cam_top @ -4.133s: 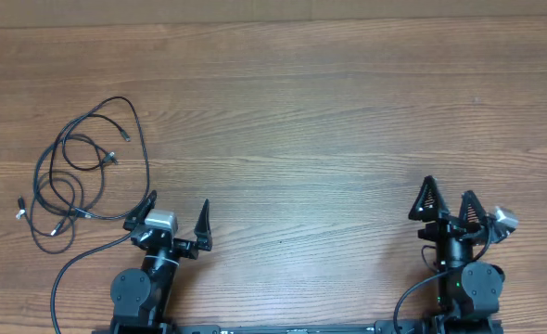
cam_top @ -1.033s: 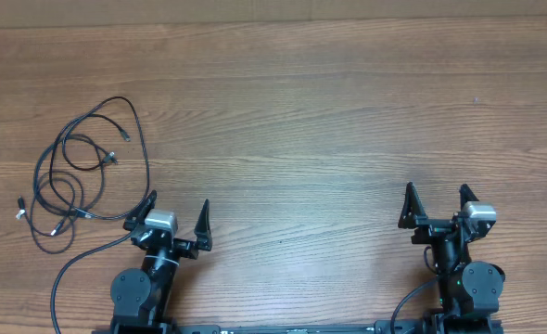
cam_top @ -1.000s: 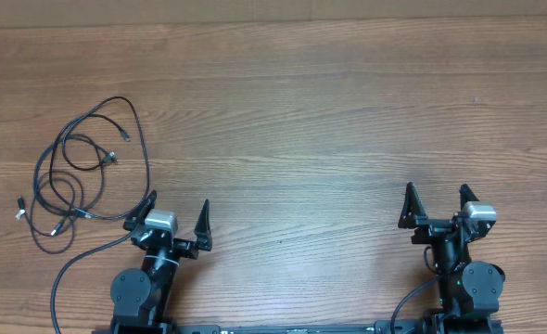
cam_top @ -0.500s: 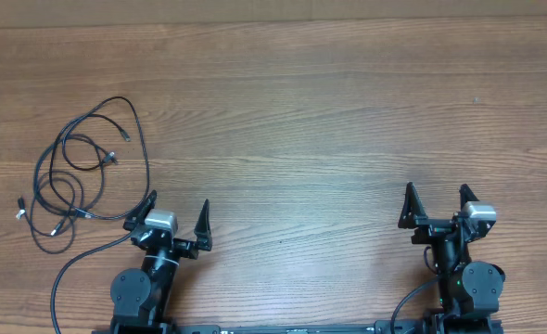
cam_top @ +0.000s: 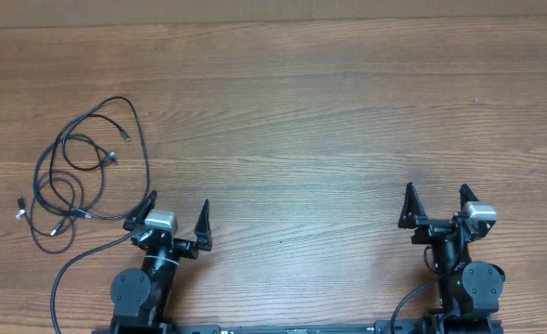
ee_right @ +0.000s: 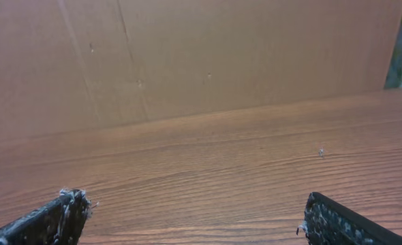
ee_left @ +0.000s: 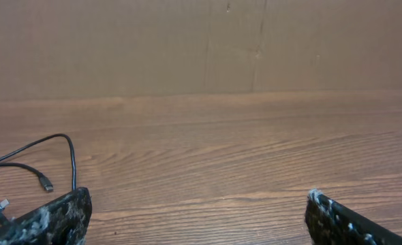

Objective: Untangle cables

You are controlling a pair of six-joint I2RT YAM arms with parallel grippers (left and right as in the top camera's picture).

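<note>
Now, overhead: the cables (cam_top: 100, 162) lie tangled in loose loops at the left of the table (cam_top: 301, 111). They are just beyond my left gripper (cam_top: 179, 199), which is spread wide and empty. My right gripper (cam_top: 435, 187) is likewise parted and sits well apart from them.

Left wrist: one loop runs beside my left finger, so this arm probably reaches first.

Right wrist: bare wood only.

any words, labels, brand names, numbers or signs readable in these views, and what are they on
None: no view shows readable text.
cables: no tags or print seen; the plug tips are too small to tell.
table and brown wall: bare, no markings.
left end effector and right end effector: plain black fingers, and the silver housings behind them show no legible marking.
</note>
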